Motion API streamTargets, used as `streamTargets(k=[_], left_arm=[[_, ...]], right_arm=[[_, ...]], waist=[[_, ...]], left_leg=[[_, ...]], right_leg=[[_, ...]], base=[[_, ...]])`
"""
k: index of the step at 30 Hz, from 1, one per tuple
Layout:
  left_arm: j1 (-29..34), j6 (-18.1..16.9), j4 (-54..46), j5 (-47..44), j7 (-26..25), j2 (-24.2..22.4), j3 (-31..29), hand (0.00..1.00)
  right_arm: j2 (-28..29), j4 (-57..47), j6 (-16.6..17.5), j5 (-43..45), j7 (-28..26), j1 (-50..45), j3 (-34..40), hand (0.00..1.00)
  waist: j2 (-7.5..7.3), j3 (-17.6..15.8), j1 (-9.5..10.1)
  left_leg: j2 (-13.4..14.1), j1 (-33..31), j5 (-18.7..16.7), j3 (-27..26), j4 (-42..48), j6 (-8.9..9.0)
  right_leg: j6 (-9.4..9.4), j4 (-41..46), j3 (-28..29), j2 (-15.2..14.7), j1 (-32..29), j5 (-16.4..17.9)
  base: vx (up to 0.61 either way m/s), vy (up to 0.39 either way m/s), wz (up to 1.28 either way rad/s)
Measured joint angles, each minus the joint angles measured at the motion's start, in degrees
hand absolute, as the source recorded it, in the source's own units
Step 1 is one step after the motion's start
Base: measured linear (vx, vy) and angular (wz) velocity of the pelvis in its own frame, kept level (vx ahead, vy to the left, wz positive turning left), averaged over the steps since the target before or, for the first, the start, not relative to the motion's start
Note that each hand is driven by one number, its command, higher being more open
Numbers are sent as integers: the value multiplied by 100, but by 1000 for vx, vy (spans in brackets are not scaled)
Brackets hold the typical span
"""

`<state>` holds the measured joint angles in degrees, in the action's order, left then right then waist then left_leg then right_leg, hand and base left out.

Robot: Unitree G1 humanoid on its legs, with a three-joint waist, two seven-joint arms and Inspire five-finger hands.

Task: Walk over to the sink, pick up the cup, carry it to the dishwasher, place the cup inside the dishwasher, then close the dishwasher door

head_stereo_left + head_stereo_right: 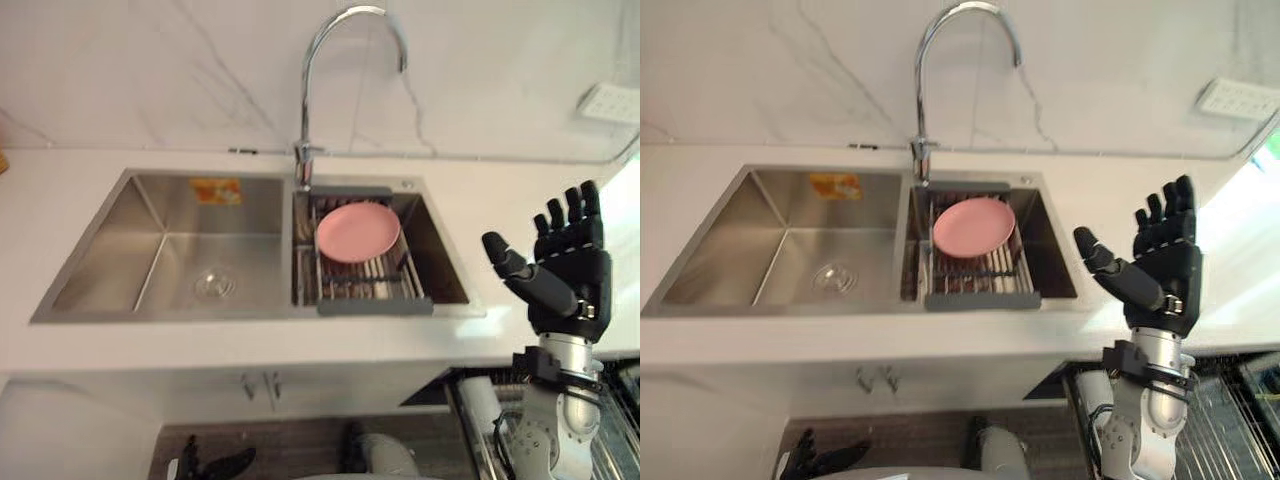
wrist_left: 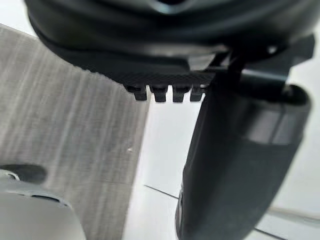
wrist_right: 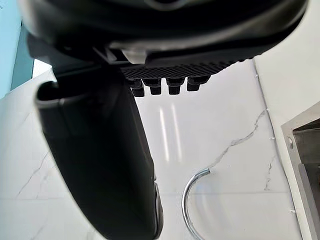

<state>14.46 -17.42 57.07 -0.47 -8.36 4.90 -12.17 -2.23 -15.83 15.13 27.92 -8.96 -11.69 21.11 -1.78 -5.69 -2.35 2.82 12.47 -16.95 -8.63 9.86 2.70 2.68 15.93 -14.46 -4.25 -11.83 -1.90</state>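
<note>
Nearest, at seven o'clock, the left hand (image 1: pixel 215 464) hangs low over the floor, fingers loosely spread and holding nothing. At five o'clock lies the dishwasher rack (image 1: pixel 1230 415), pulled out below the counter (image 1: pixel 300 345). A white rounded shape (image 1: pixel 482 400) lies in it just beside the right forearm; whether that is the cup I cannot tell. At four o'clock the right hand (image 1: pixel 572 275) is raised above the counter edge, fingers straight up, thumb out, empty. Beyond, the sink (image 1: pixel 150 210) has two basins. In the right basin a drying rack (image 1: pixel 375 305) holds a pink plate (image 1: pixel 357 231). At twelve o'clock stands the faucet (image 1: pixel 303 110), and at two o'clock a wall socket (image 1: pixel 610 100).
</note>
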Motion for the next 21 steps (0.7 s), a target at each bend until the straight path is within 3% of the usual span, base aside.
streamTargets(k=[1, 3, 8, 10, 11, 13, 14, 15, 17, 18, 19, 20, 21], left_arm=[[-8, -55, -80, 3, -5, -101, -31, 100], [0, -59, -35, 63, -20, -192, -148, 100], [38, -46, -9, 299, -57, -219, -278, 100], [82, -48, -5, 466, -139, -241, -385, 100], [116, -47, 32, 505, -202, -256, -508, 100], [123, -48, 16, 519, -251, -271, -522, 100], [155, -52, -54, 612, -294, -299, -545, 100], [210, -61, -64, 679, -296, -331, -527, 100], [231, -96, -94, 717, -297, -334, -488, 100], [270, -154, -165, 735, -301, -328, -385, 100], [284, -176, -163, 748, -301, -331, -300, 100], [297, -173, -159, 749, -300, -319, -254, 100], [314, -168, -150, 780, -296, -253, -219, 100]], right_arm=[[-42, -25, 7, 5, 2, 12, 67, 100], [1, -18, 15, 3, 16, -3, 90, 100], [-8, -29, 19, 9, -12, 269, 92, 100], [-8, -28, 18, 21, -130, 287, 68, 100], [-5, -6, 6, 124, -265, 278, -59, 100], [-26, -18, 2, 119, -313, 273, -135, 100], [-87, -65, 3, 110, -355, 273, -162, 100], [-128, -9, 3, 45, -335, 281, -177, 100], [-148, 72, 0, -84, -315, 286, -168, 100], [-302, 184, -24, -355, -314, 294, -164, 100], [-413, 223, -47, -586, -309, 285, -158, 100], [-448, 249, -53, -768, -312, 278, -170, 100], [-462, 213, -60, -1136, -316, 227, -168, 100]], waist=[[140, -51, 3], [219, -23, 42], [249, -26, 92], [279, -9, 220], [250, -16, 283], [187, -10, 282], [198, -48, 304], [192, -89, 369], [188, -89, 402], [227, -100, 398], [289, -91, 406], [322, -66, 419], [244, -62, 376]], left_leg=[[155, -98, 216, 9, -256, 4], [254, -6, 227, 20, -279, -1], [308, 79, 242, -38, -443, 25], [317, 117, 245, -183, -432, 44], [330, -205, 174, -238, 283, 166], [368, -713, 168, -251, 1328, 192], [475, -1137, 239, -271, 2320, 286], [518, -1233, -2, -274, 2483, 220], [491, -1257, -120, -230, 1878, 157], [490, -1253, 138, -125, 974, 186], [521, -1250, 528, -96, 626, 196], [518, -1185, 635, -143, 540, 162], [435, -1030, 726, -221, 256, 137]], right_leg=[[-25, -203, -46, 155, 151, -13], [-87, -635, -64, 305, 434, -152], [-152, -1577, -36, 499, 845, -578], [-178, -1741, 90, 572, 891, -621], [-143, -1720, 153, 524, 883, -535], [-112, -1728, 186, 457, 895, -497], [-82, -1768, 210, 412, 1013, -473], [-59, -1827, 260, 375, 1159, -452], [-59, -1883, 312, 323, 1220, -453], [-89, -1917, 365, 345, 1208, -468], [-132, -1957, 441, 408, 1215, -497], [-159, -2005, 509, 417, 1248, -536], [-215, -2110, 560, 353, 1301, -596]], base=[[189, -142, -6], [99, -29, 1], [34, 19, -3], [40, 45, -31], [33, 16, -20], [15, -3, -6], [28, 10, -5], [39, 25, -8], [35, 29, -18], [16, 83, -29], [17, 103, -38], [67, 116, -37], [85, 107, -24]])
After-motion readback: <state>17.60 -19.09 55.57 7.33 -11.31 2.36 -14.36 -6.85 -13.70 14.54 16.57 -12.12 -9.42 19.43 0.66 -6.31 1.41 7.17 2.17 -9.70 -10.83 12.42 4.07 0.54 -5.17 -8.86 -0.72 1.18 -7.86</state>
